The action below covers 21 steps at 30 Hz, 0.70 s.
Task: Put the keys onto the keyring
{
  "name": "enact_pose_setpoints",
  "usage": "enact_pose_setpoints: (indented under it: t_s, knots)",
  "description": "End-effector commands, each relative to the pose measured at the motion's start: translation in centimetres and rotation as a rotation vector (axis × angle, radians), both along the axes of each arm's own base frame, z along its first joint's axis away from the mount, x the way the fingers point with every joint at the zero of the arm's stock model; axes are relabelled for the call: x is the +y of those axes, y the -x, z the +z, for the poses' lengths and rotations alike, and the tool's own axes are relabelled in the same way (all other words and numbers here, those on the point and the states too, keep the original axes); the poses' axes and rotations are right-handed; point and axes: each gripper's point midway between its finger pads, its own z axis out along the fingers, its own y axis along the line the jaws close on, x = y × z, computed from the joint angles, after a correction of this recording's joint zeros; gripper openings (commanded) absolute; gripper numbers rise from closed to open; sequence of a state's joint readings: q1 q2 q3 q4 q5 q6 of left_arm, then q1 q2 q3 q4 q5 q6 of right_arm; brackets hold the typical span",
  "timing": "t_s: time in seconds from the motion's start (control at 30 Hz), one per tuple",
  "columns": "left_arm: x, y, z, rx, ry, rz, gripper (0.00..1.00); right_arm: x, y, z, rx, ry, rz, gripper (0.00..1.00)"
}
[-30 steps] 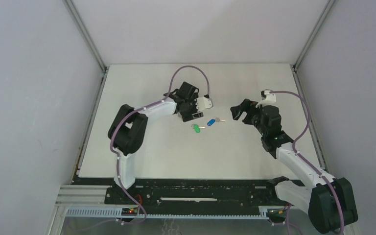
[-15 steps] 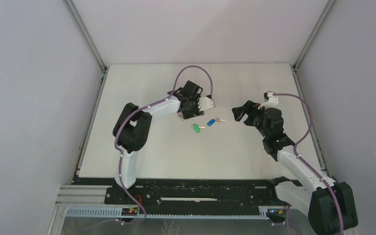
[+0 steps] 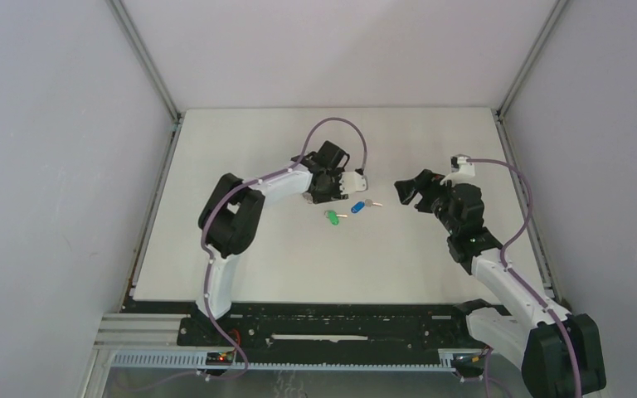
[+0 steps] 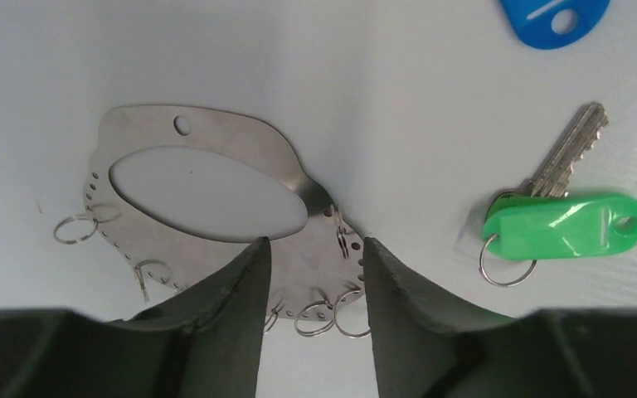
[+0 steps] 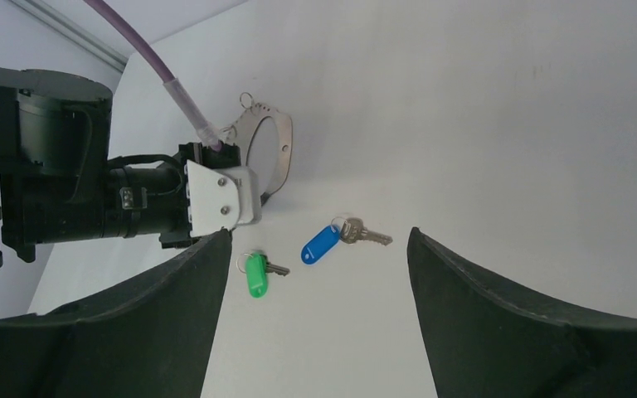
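Note:
The keyring (image 4: 216,137), a flat grey metal band with small wire loops along its rim, lies on the white table. My left gripper (image 4: 315,249) is low over its near edge, open, one finger (image 4: 232,290) on each side of a stretch of band. The green-headed key (image 4: 564,225) lies just right of it, and the blue-headed key (image 4: 554,16) shows at the top edge. From above, the green key (image 3: 331,218) and blue key (image 3: 357,206) lie between the arms. My right gripper (image 3: 408,195) hovers open and empty to their right, facing the blue key (image 5: 322,243) and green key (image 5: 255,274).
Grey walls with metal rails (image 3: 145,58) enclose the white table (image 3: 299,265) on three sides. The left arm's purple cable (image 3: 336,124) arcs above its wrist. In the right wrist view the left arm (image 5: 50,174) fills the left side beside the keyring (image 5: 269,153).
My left gripper has shifted slightly right and lower over the keyring and its jaws have narrowed. The right gripper has barely moved. Both keys lie where they were.

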State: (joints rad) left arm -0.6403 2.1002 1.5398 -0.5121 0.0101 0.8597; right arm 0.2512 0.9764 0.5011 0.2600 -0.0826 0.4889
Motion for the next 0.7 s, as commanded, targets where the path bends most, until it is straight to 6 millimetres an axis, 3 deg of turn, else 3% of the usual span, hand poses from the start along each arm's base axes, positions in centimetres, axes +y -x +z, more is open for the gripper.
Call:
enact_pose_setpoints:
  t_s: [0.0,0.13,0.17,0.37,0.67]
  knots:
    - [-1.2,-1.8,2.1,-0.058,0.024,-0.013,0.41,0.1,0.1,1.1,-0.043,-0.033,0.001,0.84]
    - [-1.4,-2.2,2.9,-0.071,0.04,-0.003,0.05,0.3,0.2,1.3,-0.05,-0.034,0.016,0.76]
    - [-1.5,-2.2,3.3,-0.076,0.048,0.002,0.01,0.3,0.2,1.3,-0.054,-0.033,0.021,0.75]
    - [-2.0,-1.3,7.0,-0.081,0.135,0.019,0.0,1.2,0.7,2.7,-0.096,-0.051,0.069,0.7]
    - [-0.9,4.3,19.3,-0.008,0.366,0.034,0.0,5.3,3.9,7.6,-0.244,-0.002,0.327,0.67]
